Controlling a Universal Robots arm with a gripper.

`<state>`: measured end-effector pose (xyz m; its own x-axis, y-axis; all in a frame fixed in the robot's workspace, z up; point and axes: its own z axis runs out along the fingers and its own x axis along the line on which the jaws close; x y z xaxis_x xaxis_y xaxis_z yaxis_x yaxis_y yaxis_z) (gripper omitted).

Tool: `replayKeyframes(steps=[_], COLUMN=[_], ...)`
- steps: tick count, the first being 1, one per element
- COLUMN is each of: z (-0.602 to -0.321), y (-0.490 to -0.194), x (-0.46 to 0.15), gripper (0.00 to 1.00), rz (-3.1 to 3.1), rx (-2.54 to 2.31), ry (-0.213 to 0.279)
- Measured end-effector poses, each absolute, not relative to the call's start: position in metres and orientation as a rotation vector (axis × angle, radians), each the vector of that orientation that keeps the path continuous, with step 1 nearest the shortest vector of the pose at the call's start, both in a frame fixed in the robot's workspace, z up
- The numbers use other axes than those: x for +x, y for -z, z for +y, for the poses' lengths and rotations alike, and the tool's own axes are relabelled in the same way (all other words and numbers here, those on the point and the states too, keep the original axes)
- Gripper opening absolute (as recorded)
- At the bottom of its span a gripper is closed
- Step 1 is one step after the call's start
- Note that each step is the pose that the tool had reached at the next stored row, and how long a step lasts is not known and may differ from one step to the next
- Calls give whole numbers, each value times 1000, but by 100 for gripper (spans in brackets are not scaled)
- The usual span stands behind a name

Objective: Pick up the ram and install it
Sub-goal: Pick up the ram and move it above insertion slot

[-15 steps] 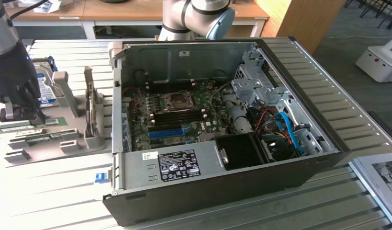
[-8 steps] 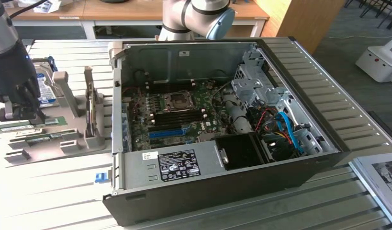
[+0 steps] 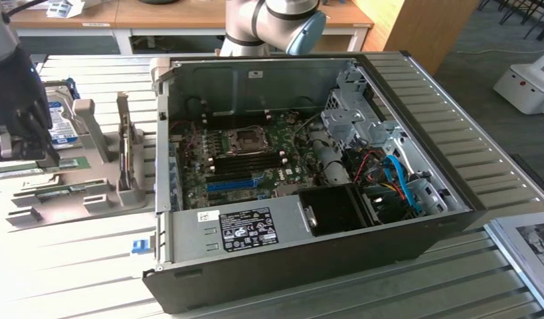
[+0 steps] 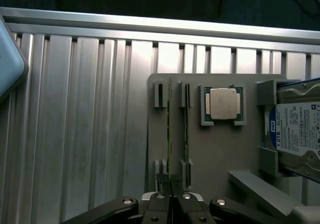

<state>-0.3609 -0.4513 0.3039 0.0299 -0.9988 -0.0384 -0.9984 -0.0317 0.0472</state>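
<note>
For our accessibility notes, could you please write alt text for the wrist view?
The gripper is closed on the ram, which is raised above a grey holder on a ribbed metal table. A processor and hard drive sit alongside.

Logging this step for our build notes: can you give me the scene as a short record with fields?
gripper: shut on the ram
ram position: raised above the gray holder
on holder: second stick, processor, hard drive
computer case: open, motherboard exposed
</note>
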Motion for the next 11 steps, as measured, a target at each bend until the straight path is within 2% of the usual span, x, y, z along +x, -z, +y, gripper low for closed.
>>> replayKeyframes(steps=[11], z=[-451], y=[-336], x=[-361], gripper=[12], rz=[-2181], rx=[2249], ry=[95])
